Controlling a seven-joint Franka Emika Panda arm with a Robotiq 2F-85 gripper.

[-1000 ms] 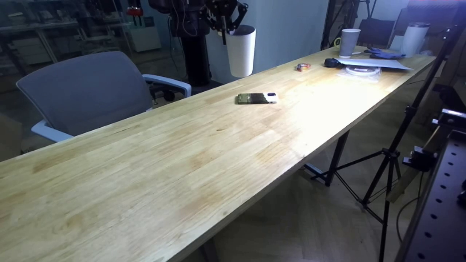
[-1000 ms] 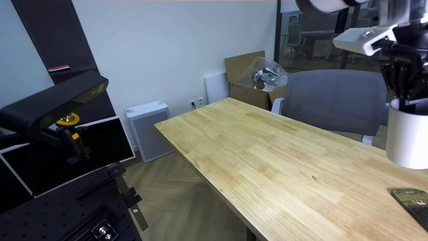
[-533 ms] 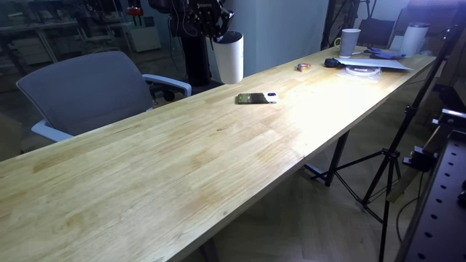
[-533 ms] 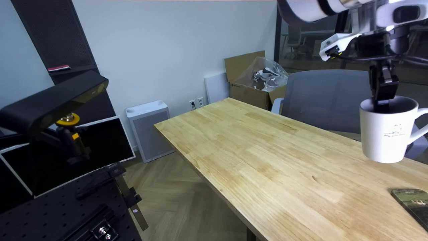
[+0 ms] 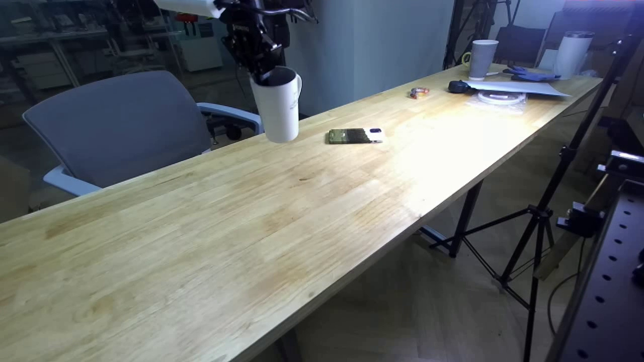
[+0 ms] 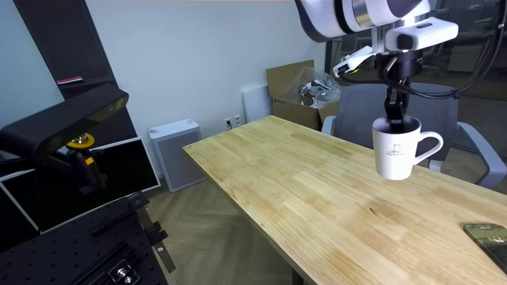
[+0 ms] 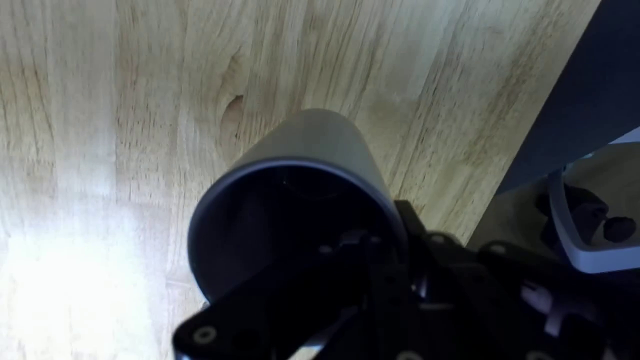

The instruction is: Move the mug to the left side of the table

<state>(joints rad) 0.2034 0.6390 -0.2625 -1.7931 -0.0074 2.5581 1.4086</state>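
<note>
The white mug (image 5: 278, 113) hangs in the air near the chair-side edge of the light wood table (image 5: 201, 241). It leans slightly in that exterior view. In an exterior view its handle points right and a small dark print shows on the mug (image 6: 394, 156) above the table (image 6: 297, 198). My gripper (image 5: 262, 78) is shut on the mug's rim from above, also seen at the gripper (image 6: 396, 118) there. In the wrist view one finger of the gripper (image 7: 397, 230) is inside the mug (image 7: 325, 137) and one is outside its wall. The mug's bottom is clear of the table (image 7: 125, 100).
A phone-like object (image 5: 354, 136) lies on the table right of the mug. A grey chair (image 5: 121, 125) stands at the table edge, close to the mug. Far clutter includes a cup (image 5: 483, 60) and a tumbler (image 5: 574, 53). A tripod (image 5: 541, 213) stands beside the table.
The gripper and mug have moved left in both exterior views, lower in one and slightly higher in another. The mug has turned, so its handle and print now show. The phone-like object stays put.
</note>
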